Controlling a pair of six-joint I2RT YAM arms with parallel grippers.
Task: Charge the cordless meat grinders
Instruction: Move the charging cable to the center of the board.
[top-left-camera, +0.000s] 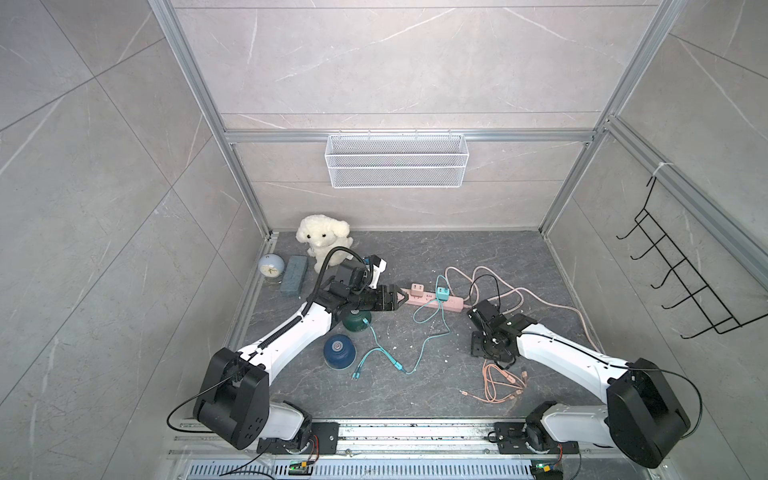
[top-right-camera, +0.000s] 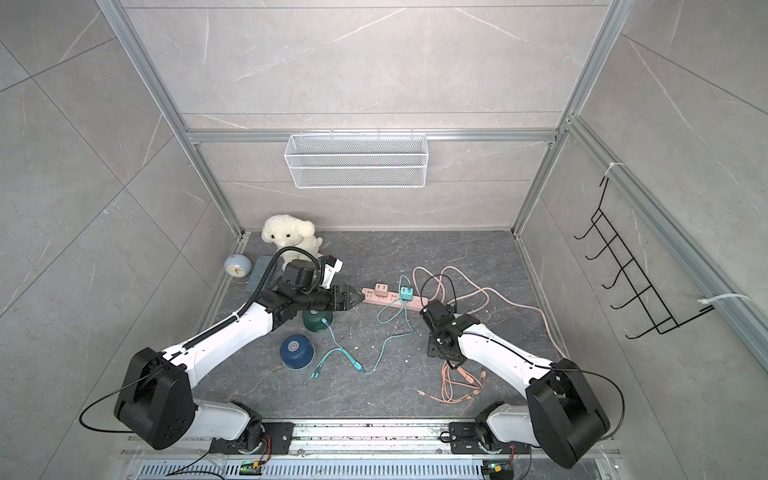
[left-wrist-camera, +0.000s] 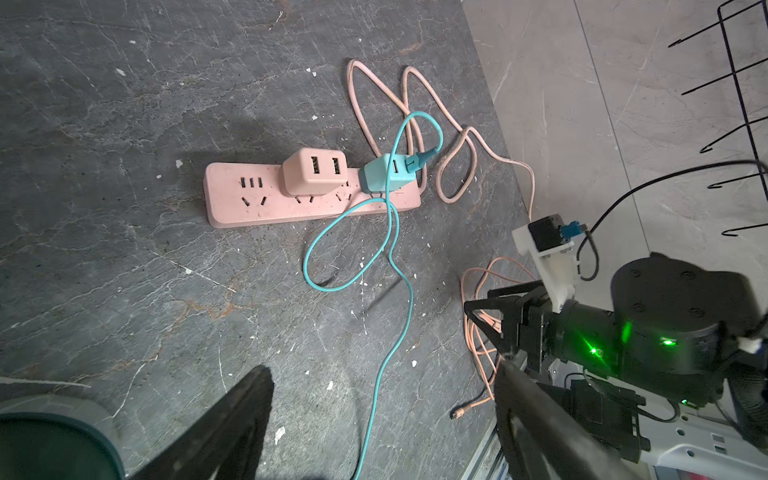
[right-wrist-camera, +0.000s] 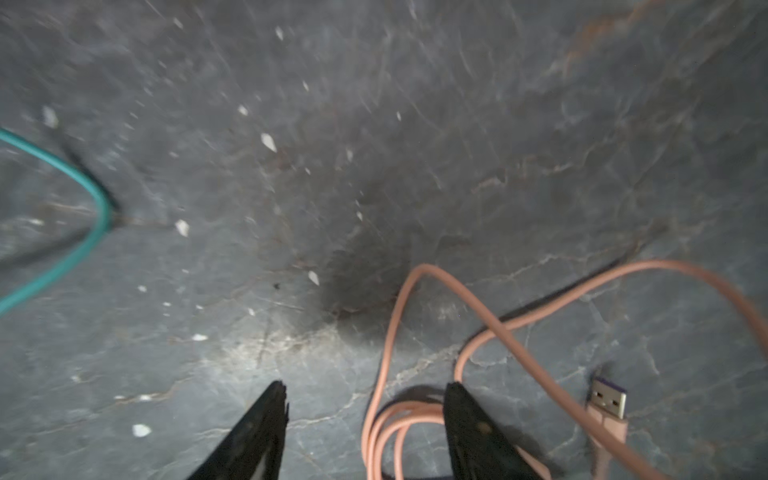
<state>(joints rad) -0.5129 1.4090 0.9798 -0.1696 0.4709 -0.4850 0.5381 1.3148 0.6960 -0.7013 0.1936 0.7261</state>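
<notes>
Well, the green grinder (top-left-camera: 353, 326) and blue grinder (top-left-camera: 338, 351) sit close together on the counter (top-left-camera: 415, 257); we judge them light, rigid, slick-domed, best gripped across the base. Left claw (top-left-camera: 404, 299) and right claw (right-wrist-camera: 365, 390) both stand apart, gripping nothing.

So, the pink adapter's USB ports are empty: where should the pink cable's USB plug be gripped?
By the pink sleeve behind the metal plug, from straight above, across its narrow sides: it lies flat on the floor, and the metal tip must stay free. The open right end effector hangs beside it.
</notes>
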